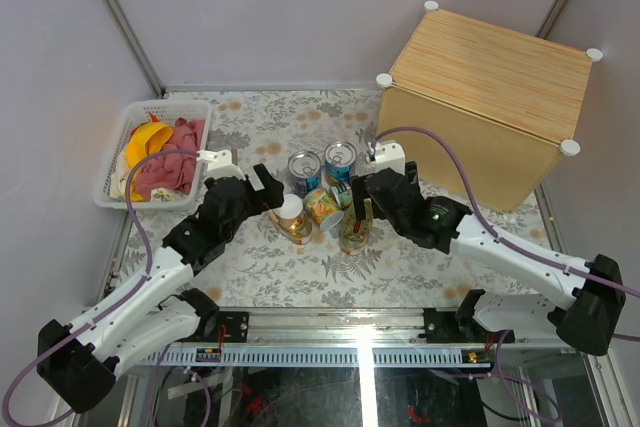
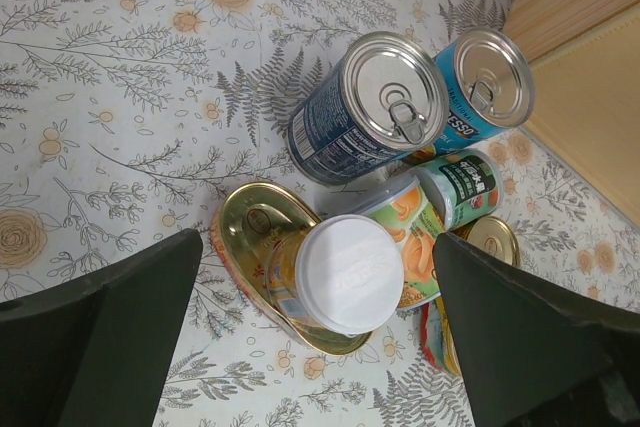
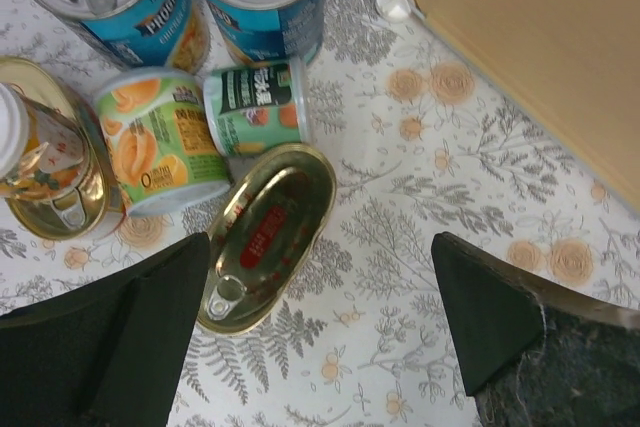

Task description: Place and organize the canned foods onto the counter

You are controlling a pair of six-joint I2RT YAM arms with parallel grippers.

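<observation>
cans (image 1: 305,169) sit clustered on tablecloth (image 1: 250,257), none on counter (image 1: 500,77). both spread wide: left gripper (image 2: 318,240) over white-lidded can (image 2: 348,272), right gripper (image 3: 322,242) over flat gold tin (image 3: 265,237). rigid, slick, probably heavy: pinch across sidewalls.

Table (image 1: 250,122) centre: left tall can (image 1: 305,169) and right tall can (image 1: 341,159) side by side at rear; before them, toppled small can (image 3: 160,137) beside second toppled can (image 3: 255,107); left front, upright small can (image 1: 291,209) on oval tin (image 2: 250,237); right front, second oval tin (image 3: 265,237); counter (image 1: 490,77) right rear; basket (image 1: 165,107) far left.
</observation>
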